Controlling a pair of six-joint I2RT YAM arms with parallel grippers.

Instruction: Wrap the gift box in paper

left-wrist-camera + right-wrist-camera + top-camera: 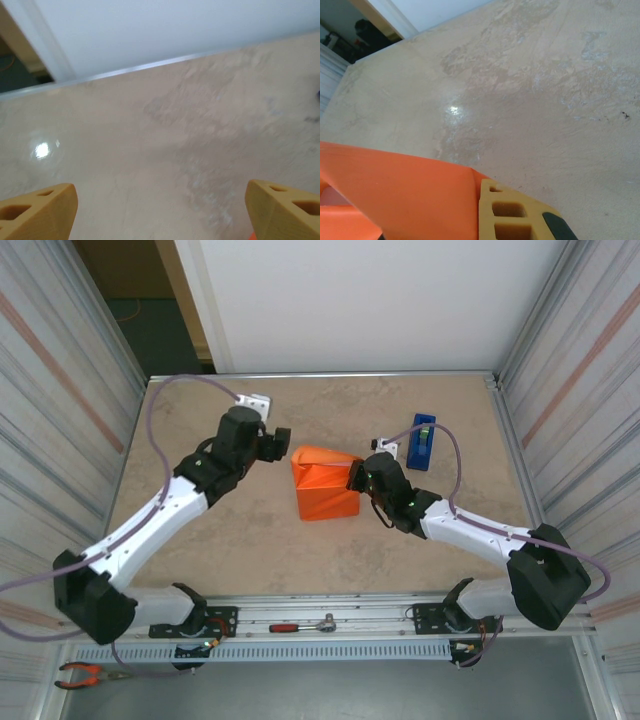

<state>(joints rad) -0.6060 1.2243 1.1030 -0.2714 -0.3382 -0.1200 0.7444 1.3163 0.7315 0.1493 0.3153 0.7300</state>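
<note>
Gift box [325,488] in orange paper [395,190], mid-surface [250,535]; right claw [357,478] pressed together at its right side; left claw [161,200] spread, just left.

Tabletop [200,540]: beige, mottled. Gift box [328,502] sits near centre, covered in orange paper [312,462] that is creased and rises unevenly at the far side. Left gripper [280,443] hangs just beside the paper's far left corner. Right gripper [357,478] touches the paper's right edge. Blue tape dispenser [421,441] stands beyond the right gripper, apart from the box. Red-handled ratchet wrench [302,625] lies on the near rail [380,618]. Orange-handled pliers [90,674] lie at bottom left.
</note>
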